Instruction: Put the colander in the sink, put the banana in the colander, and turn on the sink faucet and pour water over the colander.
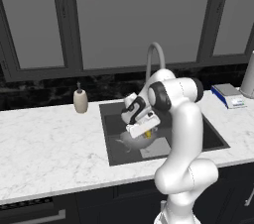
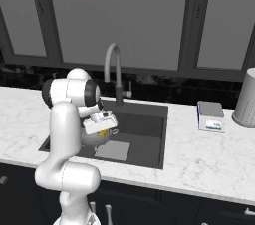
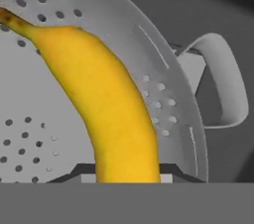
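One banana (image 3: pixel 106 104) sat clamped between our gripper (image 3: pixel 128 176) fingers, held just above the bowl of the colander (image 3: pixel 168 94), which rested in the sink (image 1: pixel 208 136). We judged the fruit light, soft and easily bruised, best gripped mid-body, gently.

The white arm (image 1: pixel 183 134) folds forward and down, its tool (image 1: pixel 145 132) pointing low, jaws partly closed on the banana (image 3: pixel 106 99).
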You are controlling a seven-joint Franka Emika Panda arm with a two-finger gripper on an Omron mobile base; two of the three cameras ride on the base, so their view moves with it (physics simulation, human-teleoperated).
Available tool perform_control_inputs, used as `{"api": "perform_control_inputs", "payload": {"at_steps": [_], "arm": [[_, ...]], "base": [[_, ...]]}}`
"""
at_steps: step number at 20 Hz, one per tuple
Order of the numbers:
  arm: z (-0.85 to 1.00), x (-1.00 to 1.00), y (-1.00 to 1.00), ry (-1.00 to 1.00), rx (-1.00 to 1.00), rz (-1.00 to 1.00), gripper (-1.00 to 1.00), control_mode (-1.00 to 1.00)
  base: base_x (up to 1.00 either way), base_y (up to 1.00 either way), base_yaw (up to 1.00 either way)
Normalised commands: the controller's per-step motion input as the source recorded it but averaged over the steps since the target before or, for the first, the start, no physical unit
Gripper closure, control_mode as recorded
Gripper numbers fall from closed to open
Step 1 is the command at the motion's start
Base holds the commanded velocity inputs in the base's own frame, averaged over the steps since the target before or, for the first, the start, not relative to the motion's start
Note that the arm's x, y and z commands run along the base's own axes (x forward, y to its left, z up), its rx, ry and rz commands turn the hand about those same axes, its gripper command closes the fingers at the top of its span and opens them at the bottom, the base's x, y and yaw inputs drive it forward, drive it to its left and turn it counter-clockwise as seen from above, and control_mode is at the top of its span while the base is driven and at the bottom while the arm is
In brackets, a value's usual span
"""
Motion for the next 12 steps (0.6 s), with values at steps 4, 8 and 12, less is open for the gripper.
{"api": "perform_control_inputs", "payload": {"at_steps": [4, 8, 12], "arm": [[-0.01, -0.29, 0.00, 0.00, 0.00, 0.00, -1.00, -1.00], [0.08, -0.20, 0.00, 0.00, 0.00, 0.00, -1.00, -1.00], [0.26, -0.17, 0.02, 0.00, 0.00, 0.00, -1.00, -1.00]], "base": [[0.00, 0.00, 0.00], [0.00, 0.00, 0.00], [0.00, 0.00, 0.00]]}}
